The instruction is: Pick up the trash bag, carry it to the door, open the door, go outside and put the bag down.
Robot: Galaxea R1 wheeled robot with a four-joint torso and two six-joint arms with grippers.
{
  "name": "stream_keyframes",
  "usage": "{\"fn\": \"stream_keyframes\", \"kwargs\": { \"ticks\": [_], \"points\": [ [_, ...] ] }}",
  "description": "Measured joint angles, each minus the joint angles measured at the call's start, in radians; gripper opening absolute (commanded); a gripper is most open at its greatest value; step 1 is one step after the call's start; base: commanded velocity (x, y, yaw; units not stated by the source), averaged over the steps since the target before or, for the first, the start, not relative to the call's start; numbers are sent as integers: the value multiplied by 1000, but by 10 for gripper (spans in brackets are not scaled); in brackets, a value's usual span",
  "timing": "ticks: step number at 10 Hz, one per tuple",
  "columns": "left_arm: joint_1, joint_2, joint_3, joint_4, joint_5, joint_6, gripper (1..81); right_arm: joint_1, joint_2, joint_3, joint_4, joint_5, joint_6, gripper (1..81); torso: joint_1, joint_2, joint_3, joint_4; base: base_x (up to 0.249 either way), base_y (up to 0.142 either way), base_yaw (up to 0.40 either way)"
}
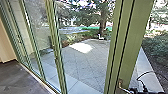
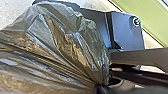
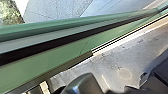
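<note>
The robot's right arm [image 1: 146, 91] shows low at the right of the head view, dark, with a thin black cable [image 1: 143, 74] arching above it. In the left wrist view, the left tool [image 2: 101, 88] is pinched shut, near the arm's wide dark plate [image 2: 126, 33].

- So there's a big glass wall [image 1: 53, 35], tall panes in slim green frames.
- Floor [image 1: 15, 77] on the room side of the glass wall is dark grey and kinda mottled, with a bit of shine.
- Plain beige wall [image 1: 5, 50] right by the far left end of the glass wall.
- Past the glass wall it's a grey paved patio [image 1: 82, 63], laid in a diagonal grid, with one super bright sun patch [image 1: 81, 47].
- Way beyond the glass wall: a tree trunk [image 1: 103, 22], leafy branches [image 1: 85, 12] and some bright green ground [image 1: 109, 28].
- Off to the right of the glass wall, a pale paved strip [image 1: 143, 62] and dark shrubs [image 1: 156, 47].
- Daylight everywhere outside the glass wall, tbh pretty harsh.
</note>
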Motion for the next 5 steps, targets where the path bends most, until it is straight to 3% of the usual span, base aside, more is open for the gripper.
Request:
{"fn": "stream_keyframes", "kwargs": {
  "ticks": [5],
  "points": [
    [0,0,0,0,1,0,10,-121,48,-20,3,237,1,811,0,0,1,0,0,0,0]
  ]
}}
